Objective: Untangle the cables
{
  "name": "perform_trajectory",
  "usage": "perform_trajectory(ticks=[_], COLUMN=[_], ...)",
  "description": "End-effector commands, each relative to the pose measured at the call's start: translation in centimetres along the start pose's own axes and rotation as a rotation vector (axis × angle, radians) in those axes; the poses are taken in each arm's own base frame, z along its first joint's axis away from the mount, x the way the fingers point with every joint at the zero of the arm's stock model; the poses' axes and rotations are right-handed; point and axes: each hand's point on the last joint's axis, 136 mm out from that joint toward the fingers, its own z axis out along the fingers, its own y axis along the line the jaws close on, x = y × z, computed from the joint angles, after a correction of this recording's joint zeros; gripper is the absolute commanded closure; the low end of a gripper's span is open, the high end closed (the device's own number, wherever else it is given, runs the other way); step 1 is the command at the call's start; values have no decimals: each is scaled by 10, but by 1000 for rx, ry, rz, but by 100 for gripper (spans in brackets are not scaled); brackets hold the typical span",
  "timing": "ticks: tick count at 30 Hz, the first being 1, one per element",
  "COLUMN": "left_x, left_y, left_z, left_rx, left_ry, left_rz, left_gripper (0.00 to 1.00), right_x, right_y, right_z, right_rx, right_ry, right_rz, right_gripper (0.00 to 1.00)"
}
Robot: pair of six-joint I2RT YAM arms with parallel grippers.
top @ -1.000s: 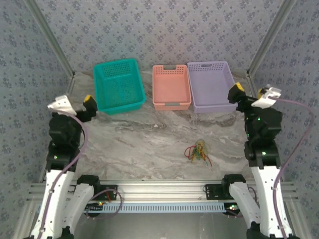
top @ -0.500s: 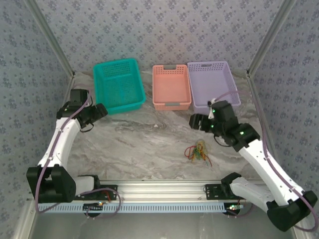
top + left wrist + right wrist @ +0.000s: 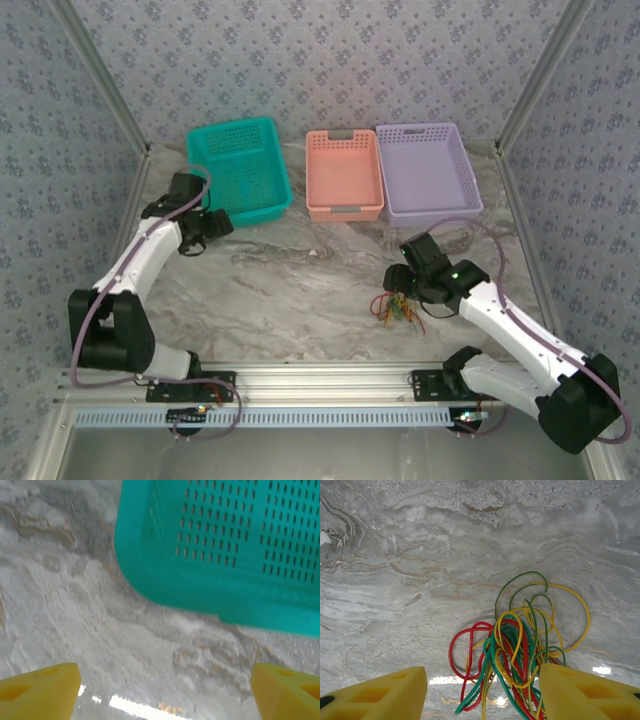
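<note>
The cables (image 3: 399, 307) lie in one tangled bunch of red, green and yellow loops on the marble table, right of centre near the front. My right gripper (image 3: 399, 287) hangs just over the bunch, open. In the right wrist view the cables (image 3: 520, 647) spread between and ahead of its yellow fingers (image 3: 390, 692), and the right gripper (image 3: 481, 680) grips none of them. My left gripper (image 3: 216, 226) is open over bare table by the teal basket's near left corner. In the left wrist view the left gripper (image 3: 165, 682) has nothing between its fingers.
Three baskets stand in a row at the back: teal (image 3: 246, 212), pink (image 3: 345, 209) and purple (image 3: 430, 212). The teal basket's wall (image 3: 210, 585) looms close in the left wrist view. Bare marble lies between the arms, and a metal rail (image 3: 320, 378) runs along the front.
Both arms have swung out from their folded poses at the sides. The left one reached toward the teal basket, and the right one came down over the cable bunch.
</note>
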Motion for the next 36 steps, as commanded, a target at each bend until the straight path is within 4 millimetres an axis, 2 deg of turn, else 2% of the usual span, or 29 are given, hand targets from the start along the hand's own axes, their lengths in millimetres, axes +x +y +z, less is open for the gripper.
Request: perform_trajectory(ticks=[1, 5, 9, 11, 14, 16, 17, 22, 27, 30, 36], left_x=[-36, -49, -55, -57, -54, -50, -49, -42, -36, -35, -34], left_y=[-5, -10, 1, 4, 2, 2, 2, -5, -9, -15, -29], left_z=[-5, 0, 22, 34, 49, 55, 56, 51, 36, 30, 37], left_rx=[1, 10, -85, -121, -128, -142, -152, -165, -184, -158, -102], left_ry=[-97, -134, -84, -61, -20, 1, 4, -7, -39, -65, -20], left_rz=[3, -13, 7, 34, 83, 112, 126, 207, 258, 278, 320], left_gripper=[12, 11, 17, 29, 54, 58, 59, 94, 100, 100, 100], right_x=[-1, 0, 2, 1, -1, -1, -1, -1, -3, -3, -2], right_y=[-2, -3, 0, 1, -1, -3, -3, -5, -6, -5, -6], right_z=[-2, -2, -4, -6, -10, -12, -13, -13, -13, -12, -14], right_rx=[15, 11, -2, -4, 3, 11, 14, 23, 29, 28, 35], right_ry=[-15, -15, -13, -17, -26, -32, -31, -34, -35, -30, -21], right_rz=[10, 6, 0, -3, -9, -11, -12, -18, -20, -27, -36], right_gripper=[34, 34, 34, 34, 34, 34, 33, 33, 33, 33, 32])
